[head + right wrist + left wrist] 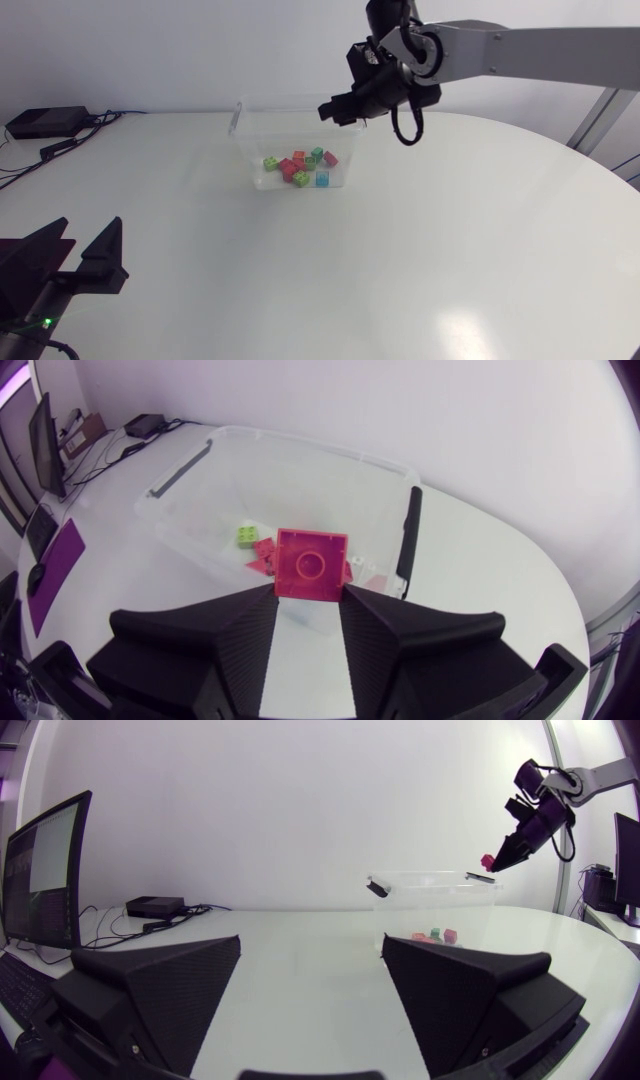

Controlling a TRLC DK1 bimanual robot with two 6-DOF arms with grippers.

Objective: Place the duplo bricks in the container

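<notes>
Table (pixel 450 250): carrying the container toward its far side.
Container (pixel 248 135): clear and open, holding a loose pile of green, red and blue bricks (pixel 300 168).
Right gripper (pixel 310 598): hanging above the container, clamping a pink brick (pixel 312 565) from two sides.
Left gripper (pixel 310 960): sitting well apart near the table's edge, fingers spread, holding nothing.

The matte black 2-fingered gripper (pixel 310 594) clamps a pink square plastic brick (pixel 312 565) from both sides above the clear plastic container (pixel 197 510). On the container's floor lie a few green bricks (pixel 247 537) and several red bricks (pixel 264 555).
</notes>
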